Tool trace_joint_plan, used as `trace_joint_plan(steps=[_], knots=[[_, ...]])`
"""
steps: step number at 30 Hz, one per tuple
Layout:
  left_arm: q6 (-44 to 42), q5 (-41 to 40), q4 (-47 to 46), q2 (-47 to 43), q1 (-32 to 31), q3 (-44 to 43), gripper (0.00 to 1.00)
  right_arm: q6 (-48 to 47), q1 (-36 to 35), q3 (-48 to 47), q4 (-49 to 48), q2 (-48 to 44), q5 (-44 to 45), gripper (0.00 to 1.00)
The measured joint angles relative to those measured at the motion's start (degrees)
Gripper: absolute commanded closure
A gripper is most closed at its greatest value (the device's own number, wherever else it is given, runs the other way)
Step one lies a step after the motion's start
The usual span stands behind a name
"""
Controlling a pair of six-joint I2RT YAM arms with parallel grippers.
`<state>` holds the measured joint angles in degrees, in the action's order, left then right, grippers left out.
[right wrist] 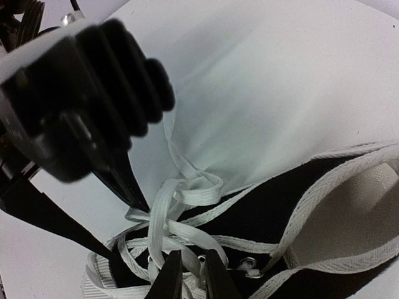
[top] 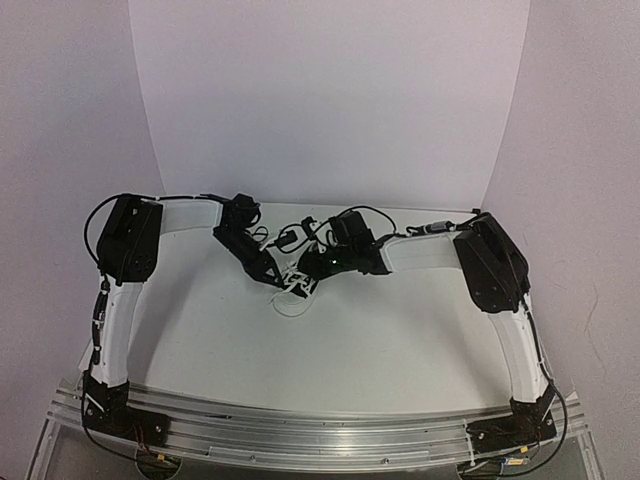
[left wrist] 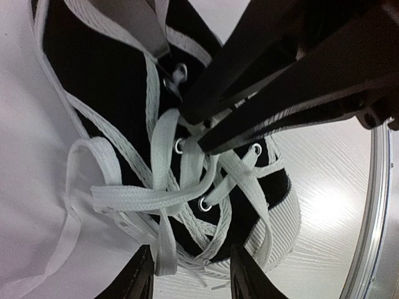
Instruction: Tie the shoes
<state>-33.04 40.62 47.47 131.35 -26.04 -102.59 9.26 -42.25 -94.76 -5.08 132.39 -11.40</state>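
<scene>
White laces [left wrist: 156,193] tangled over sneaker [left wrist: 106,68]; right end effector [right wrist: 193,277] blocks eyelets [left wrist: 179,146].

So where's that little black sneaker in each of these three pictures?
Top view: sneaker at the centre of the picture, small and mostly hidden; only white and black bits show.
Left wrist view: sneaker fills the middle, from the top edge down to the lower right.
Right wrist view: sneaker along the bottom, towards the right.
Shared landmark: the tangle of white laces.
</scene>
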Motion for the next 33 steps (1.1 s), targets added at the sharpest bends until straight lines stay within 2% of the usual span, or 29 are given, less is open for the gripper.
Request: trace_joint_plan(steps=[8, 10, 13, 17, 24, 31, 33], knots=[[0.67, -0.34, -2.82, 0.04, 0.00, 0.96, 0.70, -2.86, -0.48, -3.50, 3.75, 1.98, 0.91, 0.83], [1.19, -0.23, -3.14, 0.07, 0.00, 1.16, 0.75, -3.57, -0.58, -3.49, 4.18, 1.98, 0.85, 0.82], [1.61, 0.13, -3.39, 0.07, 0.00, 1.41, 0.89, -4.87, -0.88, -3.47, 4.94, 1.98, 0.44, 0.81], [2.31, 1.10, -4.39, 0.09, 0.28, 1.71, 0.99, -6.57, -1.31, -3.45, 5.45, 1.98, 0.27, 0.80], [3.00, 1.89, -4.99, 0.09, 0.39, 1.77, 1.00, -7.13, -1.48, -4.12, 6.50, 2.09, 0.90, 0.79], [3.31, 2.25, -5.02, 0.09, 0.48, 1.80, 1.00, -7.37, -1.56, -6.45, 7.79, 3.58, 2.54, 0.98], [3.34, 2.33, -5.02, 0.09, 0.55, 1.80, 1.00, -7.28, -1.56, -7.00, 8.15, 3.84, 3.08, 1.00]])
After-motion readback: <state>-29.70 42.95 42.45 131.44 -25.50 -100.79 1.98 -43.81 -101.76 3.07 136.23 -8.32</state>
